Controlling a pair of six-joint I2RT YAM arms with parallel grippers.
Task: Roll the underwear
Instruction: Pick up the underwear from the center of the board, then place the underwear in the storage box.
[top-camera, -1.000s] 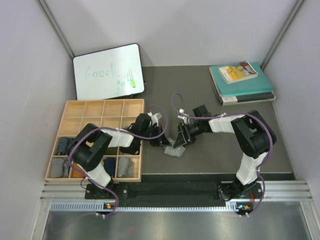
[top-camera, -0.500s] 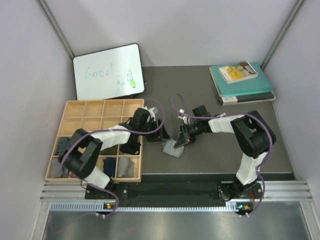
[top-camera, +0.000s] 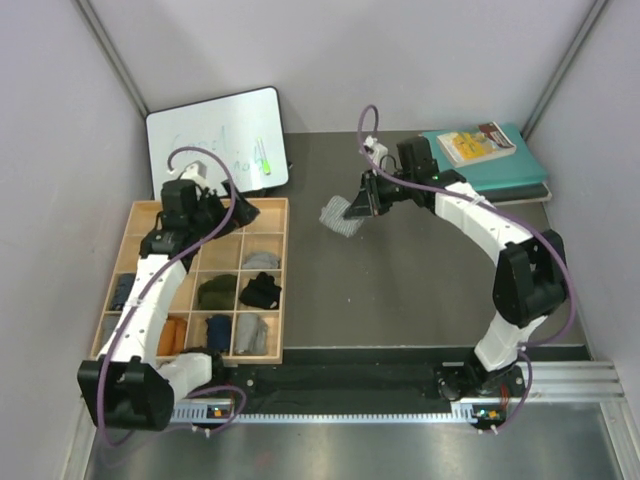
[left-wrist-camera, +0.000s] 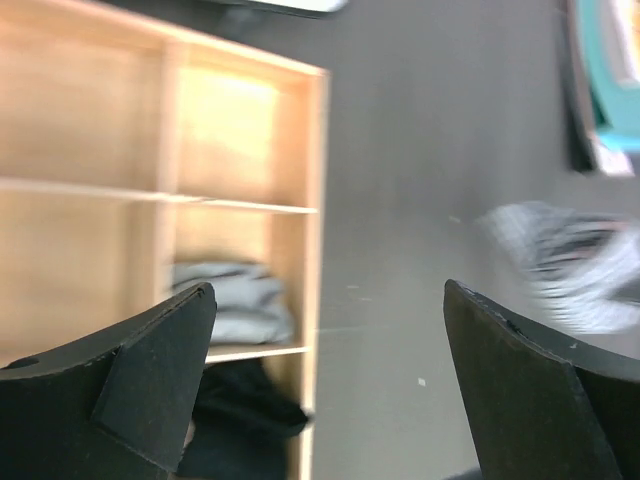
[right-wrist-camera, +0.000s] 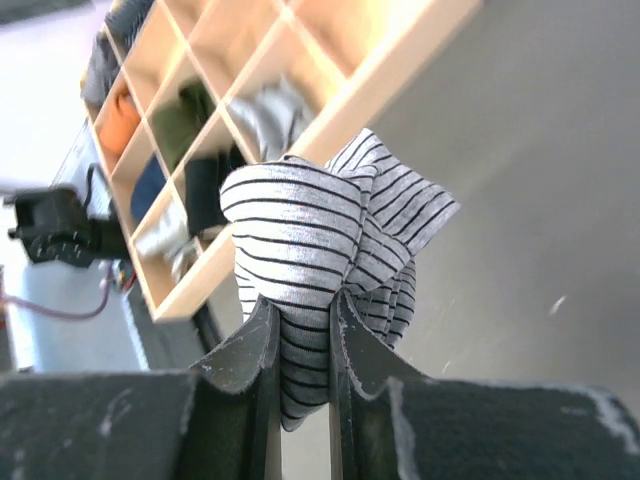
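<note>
While the right gripper (right-wrist-camera: 303, 335) clamped underwear (right-wrist-camera: 300, 235), the left gripper (left-wrist-camera: 328, 310) gaped, jaws empty; only the right wrist view showed stripes sharply.

The left arm is stretched forward and bent at the elbow, and the left gripper (left-wrist-camera: 328, 295) is held with jaws spread wide. The right arm is extended far forward, and the right gripper (right-wrist-camera: 300, 310) is clamped on the patterned underwear (right-wrist-camera: 300, 225), bunched just beyond its fingertips

The dark table (top-camera: 400, 285) carries a wooden tray (top-camera: 284, 322), a whiteboard (top-camera: 215, 140) and stacked books (top-camera: 500, 172).
</note>
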